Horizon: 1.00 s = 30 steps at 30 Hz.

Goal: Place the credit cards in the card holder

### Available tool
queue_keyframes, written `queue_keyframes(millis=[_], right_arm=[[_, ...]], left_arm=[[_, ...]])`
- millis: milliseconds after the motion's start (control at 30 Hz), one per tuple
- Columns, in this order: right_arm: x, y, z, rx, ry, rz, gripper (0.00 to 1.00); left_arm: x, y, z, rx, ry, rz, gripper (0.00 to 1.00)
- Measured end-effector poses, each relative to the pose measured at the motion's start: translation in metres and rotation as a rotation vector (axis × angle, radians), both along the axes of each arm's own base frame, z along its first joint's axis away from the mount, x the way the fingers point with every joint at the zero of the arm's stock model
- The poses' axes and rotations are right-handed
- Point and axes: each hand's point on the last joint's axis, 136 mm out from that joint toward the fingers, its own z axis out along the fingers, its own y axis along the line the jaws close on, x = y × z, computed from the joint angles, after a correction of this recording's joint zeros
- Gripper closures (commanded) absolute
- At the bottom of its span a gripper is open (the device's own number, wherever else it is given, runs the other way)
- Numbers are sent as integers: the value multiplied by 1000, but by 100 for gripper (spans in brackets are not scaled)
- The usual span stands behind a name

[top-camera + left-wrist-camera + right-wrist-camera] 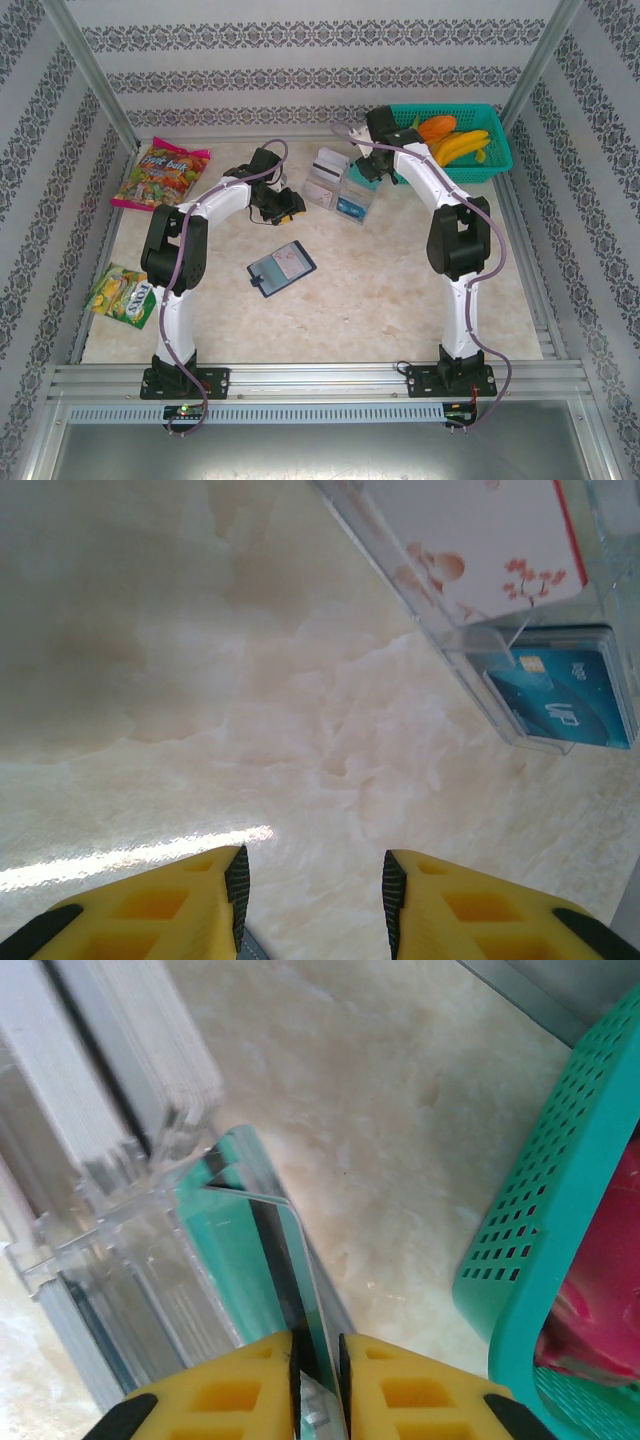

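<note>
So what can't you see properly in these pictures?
- Right wrist view: whether the right gripper squeezes the teal card; the fingers hide it.
- Right wrist view: red thing in the basket, cut off by the edge.
- Left wrist view: writing on the blue card, blurred behind plastic.

I watch the whole desk (pixel 400 310) from high behind its near edge, while my two wrist cameras look down at close range, both sharing the clear card rack (pixel 338 190).

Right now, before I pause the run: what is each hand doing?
Left hand: open, holding nothing.
Right hand: closed on the edge of a credit card.
</note>
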Motion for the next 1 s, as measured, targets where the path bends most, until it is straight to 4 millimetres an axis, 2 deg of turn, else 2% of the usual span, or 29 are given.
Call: queue_keyframes(millis=[433, 700, 1000], right_arm=[[-5, 4, 6, 88, 18, 27, 87], [-9, 7, 26, 221, 21, 39, 85], [-8, 4, 21, 230, 51, 32, 84]], left_arm=[[0, 0, 0, 0, 0, 0, 57], [0, 0, 0, 0, 0, 0, 57], [-1, -1, 0, -7, 4, -1, 57]])
